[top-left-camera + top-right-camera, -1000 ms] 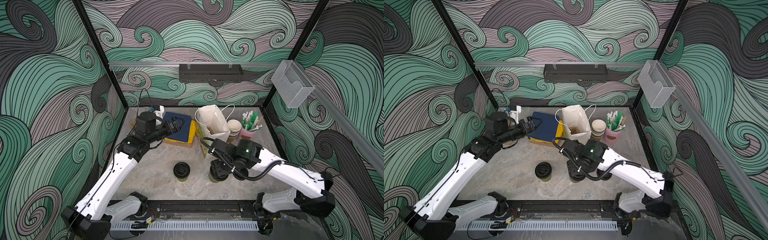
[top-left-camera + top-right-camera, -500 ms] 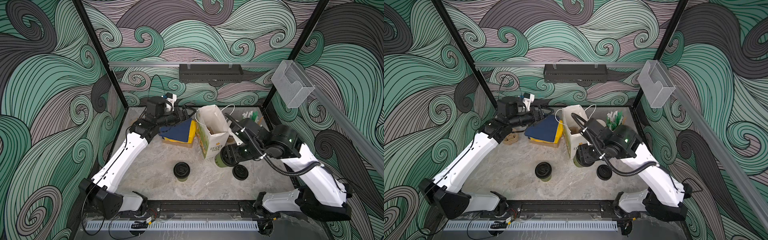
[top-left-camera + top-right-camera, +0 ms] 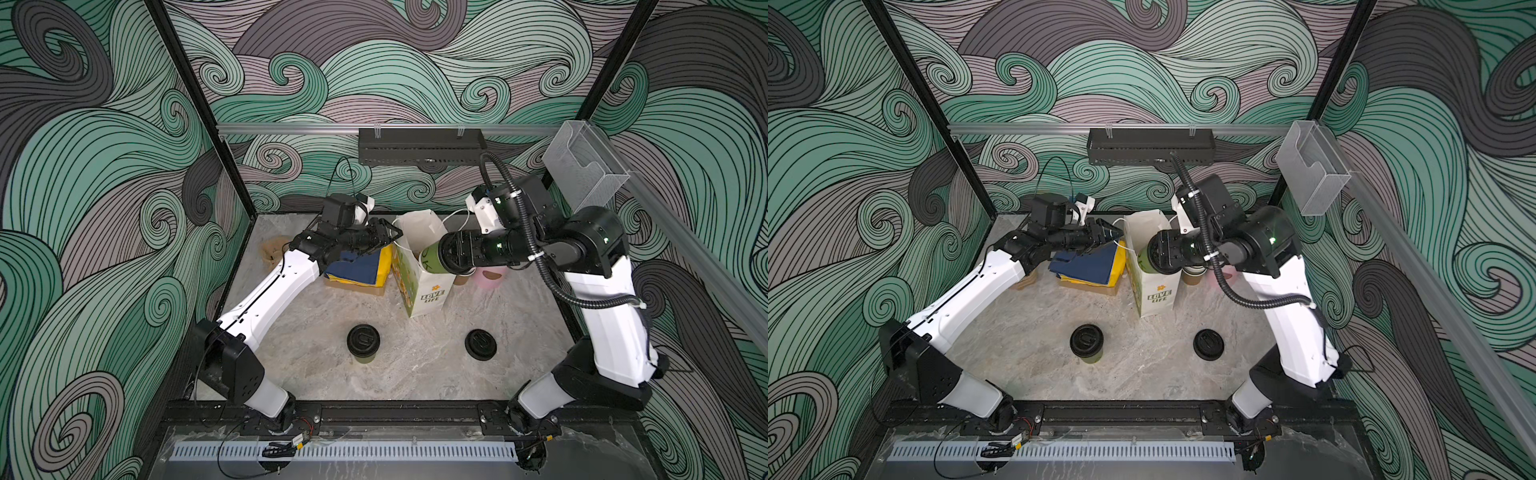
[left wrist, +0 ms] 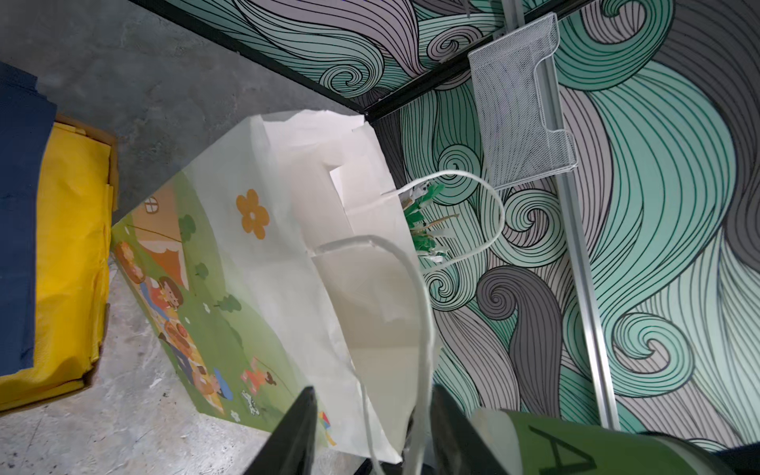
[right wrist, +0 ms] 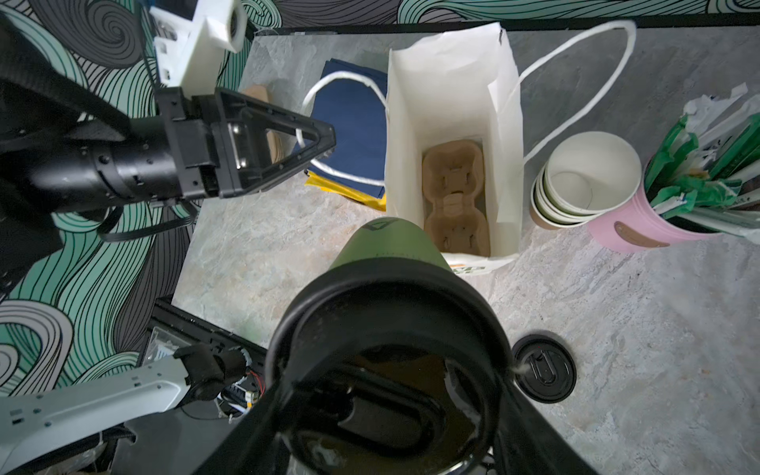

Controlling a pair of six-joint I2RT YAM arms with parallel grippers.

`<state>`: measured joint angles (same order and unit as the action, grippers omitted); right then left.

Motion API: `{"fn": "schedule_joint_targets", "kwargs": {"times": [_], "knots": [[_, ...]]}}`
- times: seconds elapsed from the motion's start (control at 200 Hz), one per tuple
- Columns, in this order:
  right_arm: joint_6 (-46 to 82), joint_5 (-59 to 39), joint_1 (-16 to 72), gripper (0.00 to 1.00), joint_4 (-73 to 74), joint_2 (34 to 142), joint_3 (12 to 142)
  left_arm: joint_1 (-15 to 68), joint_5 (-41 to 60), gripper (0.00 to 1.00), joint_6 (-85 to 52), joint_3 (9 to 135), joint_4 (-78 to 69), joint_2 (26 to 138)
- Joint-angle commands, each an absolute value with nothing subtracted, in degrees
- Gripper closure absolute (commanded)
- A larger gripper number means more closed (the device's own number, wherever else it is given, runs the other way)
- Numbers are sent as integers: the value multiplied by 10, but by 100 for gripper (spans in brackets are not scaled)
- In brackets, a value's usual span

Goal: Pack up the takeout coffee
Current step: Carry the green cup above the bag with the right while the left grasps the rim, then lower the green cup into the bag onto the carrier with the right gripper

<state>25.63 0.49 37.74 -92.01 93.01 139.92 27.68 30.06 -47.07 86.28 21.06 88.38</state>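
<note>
My right gripper point(image 3: 449, 254) point(image 3: 1159, 255) point(image 5: 390, 411) is shut on one takeout coffee point(image 3: 430, 258) point(image 3: 1144, 259) point(image 5: 386, 242), olive-sided with a black lid. The cup is held tilted in the air, its base by the rim of the white paper bag point(image 3: 428, 286) point(image 3: 1156, 291) point(image 4: 288, 246) point(image 5: 452, 82). A brown cup carrier point(image 5: 454, 197) lies inside the bag. The other takeout coffee point(image 3: 363, 343) point(image 3: 1086, 341) stands on the table in front. My left gripper point(image 3: 390, 236) point(image 3: 1115, 235) point(image 4: 374, 395) point(image 5: 325, 140) is at the bag's left handle, its jaws apart with the white cord between them.
A loose black lid point(image 3: 481, 344) point(image 3: 1208, 344) point(image 5: 543, 368) lies at front right. Stacked lidless cups point(image 5: 584, 181) and a pink cup of stirrers point(image 5: 641, 230) stand right of the bag. A box of blue and yellow cloth point(image 3: 361, 270) sits left of it.
My right gripper has lifted its cup from the front of the table up to the bag's mouth. My left gripper has swung from the blue cloth to the bag's handle, and its jaws have narrowed.
</note>
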Motion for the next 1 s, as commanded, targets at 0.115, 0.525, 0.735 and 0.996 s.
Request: {"fn": "schedule_joint_targets", "kwargs": {"times": [0.115,0.525,0.735,0.996], "knots": [[207,6,328,40,-949,989,1453,279,363,79,-471,885,200,899],[165,0,300,41,-950,1048,1456,317,411,99,-522,879,175,896],[150,12,296,41,-972,1047,1452,350,396,100,-553,865,148,892],[141,0,298,41,-1016,1035,1445,372,362,95,-570,822,138,854]]}}
